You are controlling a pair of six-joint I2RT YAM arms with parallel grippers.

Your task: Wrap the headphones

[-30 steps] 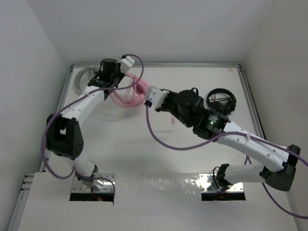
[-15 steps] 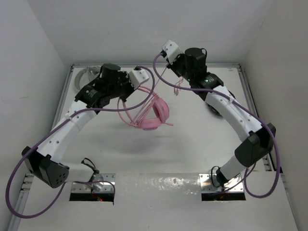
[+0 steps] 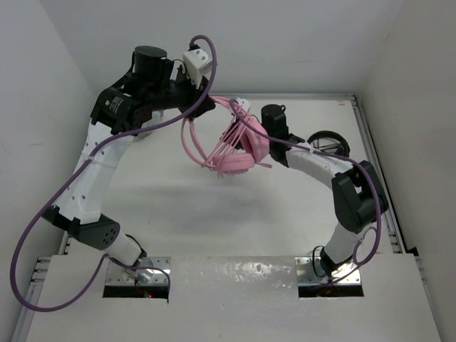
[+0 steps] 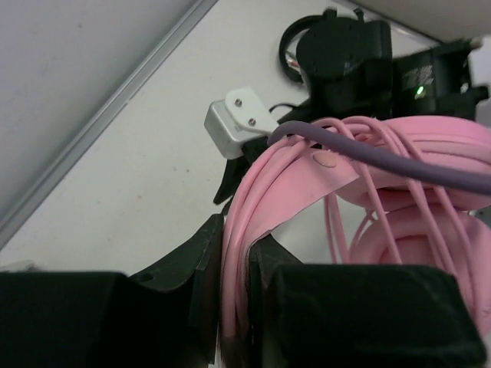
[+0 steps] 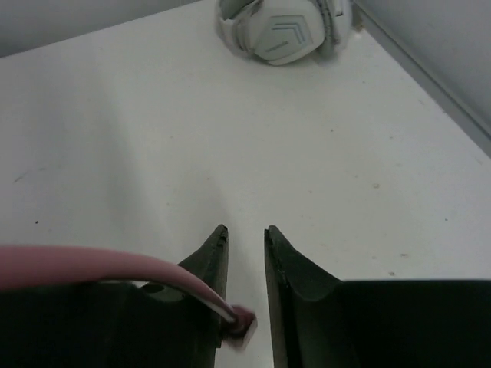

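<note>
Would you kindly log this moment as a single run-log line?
left hand: shut on pink over-ear headphones headband | right hand: thin pink cable between fingers, grip unclear | wrap: unfinished

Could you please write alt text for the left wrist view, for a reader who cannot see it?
The left gripper, at the bottom edge, is clamped on the pink headband of the headphones. Loops of thin pink cable lie across the earcups. The black right arm sits close behind them, over the white table.
</note>
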